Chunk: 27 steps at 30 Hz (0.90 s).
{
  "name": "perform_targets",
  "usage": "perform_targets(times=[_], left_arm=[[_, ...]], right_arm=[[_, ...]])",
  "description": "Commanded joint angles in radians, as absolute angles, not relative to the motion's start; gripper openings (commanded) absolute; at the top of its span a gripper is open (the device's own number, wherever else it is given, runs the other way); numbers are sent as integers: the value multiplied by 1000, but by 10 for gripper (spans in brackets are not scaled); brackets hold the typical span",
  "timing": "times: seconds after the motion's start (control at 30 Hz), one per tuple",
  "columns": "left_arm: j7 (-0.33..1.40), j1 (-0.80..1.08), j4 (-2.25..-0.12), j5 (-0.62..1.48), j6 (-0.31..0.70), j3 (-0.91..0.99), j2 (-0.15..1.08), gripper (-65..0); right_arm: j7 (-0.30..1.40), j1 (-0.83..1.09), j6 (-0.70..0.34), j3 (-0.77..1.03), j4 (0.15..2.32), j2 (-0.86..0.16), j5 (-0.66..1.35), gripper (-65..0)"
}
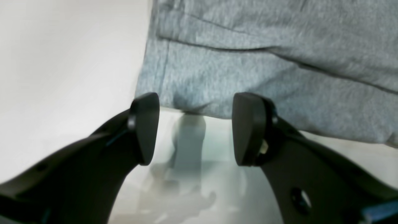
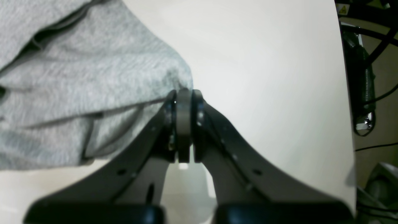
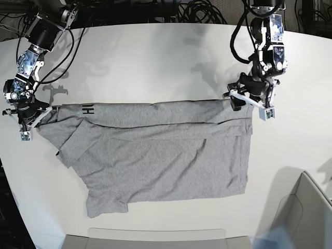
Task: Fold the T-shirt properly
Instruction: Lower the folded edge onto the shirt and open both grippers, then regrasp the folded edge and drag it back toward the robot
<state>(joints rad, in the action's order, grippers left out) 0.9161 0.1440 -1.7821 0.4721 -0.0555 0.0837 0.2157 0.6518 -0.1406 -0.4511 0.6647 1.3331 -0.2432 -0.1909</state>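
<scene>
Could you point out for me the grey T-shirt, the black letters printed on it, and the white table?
Heather-grey cotton T-shirt (image 3: 166, 155), base view, middle of the body.
Black block lettering (image 3: 87, 109), base view, on the folded top edge.
White table (image 3: 150, 62), base view, bare surface above the shirt.

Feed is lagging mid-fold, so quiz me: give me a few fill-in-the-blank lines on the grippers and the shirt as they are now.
1. The left gripper has its jaws ____, with nothing between them.
2. The right gripper is ____ on a corner of the T-shirt.
3. The T-shirt's colour is ____.
4. The shirt lies on a ____ table.

Missing words: open; shut; grey; white
</scene>
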Motion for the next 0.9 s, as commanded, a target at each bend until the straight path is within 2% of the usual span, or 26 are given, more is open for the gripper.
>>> perform_targets(times=[0.0,0.2,0.37,0.5,0.73,0.8,0.87], left_arm=[[889,127,-1793,483,-33,134,205,-276],[954,113,-1636,641,173,331,180,-268],[967,73,-1474,737,251,432,182,-269],[969,70,-1412,771,317,437,183,-269],[1003,21,-1360,776,323,435,166,-272],[1009,-19,-1334,773,323,433,166,-312],[1010,-42,-1303,773,323,406,168,-389]], right_arm=[[633,-162,-449,654,1349,-263,-191,-650],[633,-148,-449,650,1349,-262,-191,-650],[633,-140,-449,650,1349,-262,-191,-650],[633,-140,-449,650,1351,-262,-191,-650],[633,-140,-449,650,1351,-262,-191,-650],[633,-140,-449,650,1351,-262,-191,-650],[633,-143,-449,650,1351,-262,-191,-650]])
